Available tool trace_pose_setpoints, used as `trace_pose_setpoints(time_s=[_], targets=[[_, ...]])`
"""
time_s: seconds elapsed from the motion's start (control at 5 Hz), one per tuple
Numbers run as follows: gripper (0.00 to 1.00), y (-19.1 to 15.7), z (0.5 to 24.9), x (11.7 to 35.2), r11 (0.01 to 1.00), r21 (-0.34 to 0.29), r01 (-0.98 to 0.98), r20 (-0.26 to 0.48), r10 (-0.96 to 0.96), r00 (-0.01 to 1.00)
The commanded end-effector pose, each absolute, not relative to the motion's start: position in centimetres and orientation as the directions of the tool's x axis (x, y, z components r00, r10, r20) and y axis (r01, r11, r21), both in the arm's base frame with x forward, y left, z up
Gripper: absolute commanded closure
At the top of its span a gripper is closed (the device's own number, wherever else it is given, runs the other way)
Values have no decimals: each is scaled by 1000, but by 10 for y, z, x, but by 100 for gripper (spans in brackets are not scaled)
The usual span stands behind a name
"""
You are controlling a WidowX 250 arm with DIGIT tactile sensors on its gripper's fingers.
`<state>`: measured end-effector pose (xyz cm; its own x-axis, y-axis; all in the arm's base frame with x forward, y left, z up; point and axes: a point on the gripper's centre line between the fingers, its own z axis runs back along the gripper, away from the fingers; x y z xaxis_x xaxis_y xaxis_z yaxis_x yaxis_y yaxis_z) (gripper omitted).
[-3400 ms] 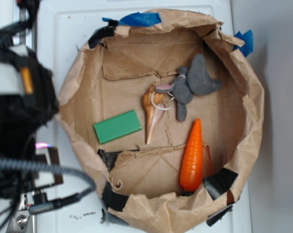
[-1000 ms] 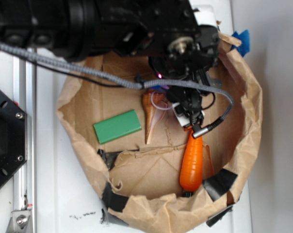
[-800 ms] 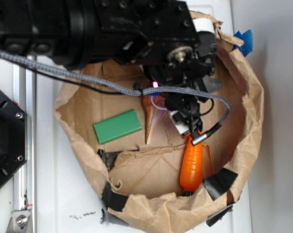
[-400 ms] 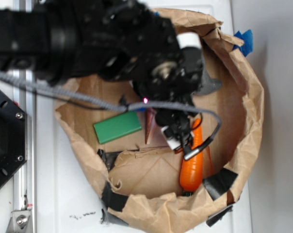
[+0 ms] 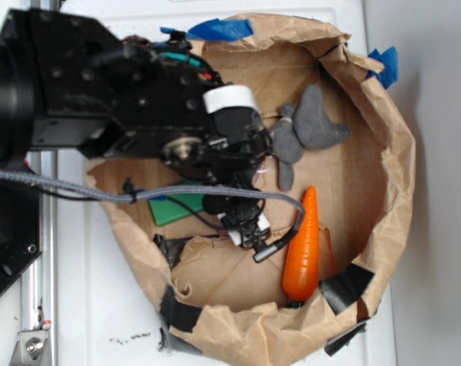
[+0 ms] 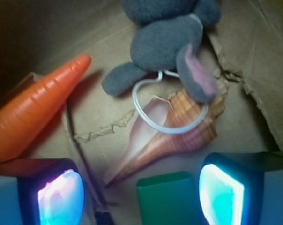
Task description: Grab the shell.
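In the wrist view the shell lies on the cardboard floor, ribbed tan-orange with a pale opening. Its pointed tip aims toward the gap between my fingers. A white cord loop lies over it, and the grey plush's ear rests on its wide end. My gripper is open just short of the tip, with the left pad and right pad glowing and nothing between them. In the exterior view the gripper and arm hide the shell.
A green block lies between my fingers, beside the shell's tip. An orange carrot lies to the left. The grey plush lies beyond the shell. Crumpled brown paper walls ring the floor.
The arm has swung left and toward the near side of the bin. It uncovered the grey plush and the carrot's tip and now covers the shell and part of the green block.
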<state>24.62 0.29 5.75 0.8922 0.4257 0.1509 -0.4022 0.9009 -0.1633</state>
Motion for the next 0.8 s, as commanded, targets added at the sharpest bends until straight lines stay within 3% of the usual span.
trace_pose_setpoints(time_s=[0.0, 0.4, 0.6], targets=[[0, 15, 73, 268, 888, -203, -412, 205, 450, 869], [0, 27, 72, 284, 860, -223, -459, 156, 496, 854], [0, 28, 66, 286, 871, -202, -447, 146, 478, 866]])
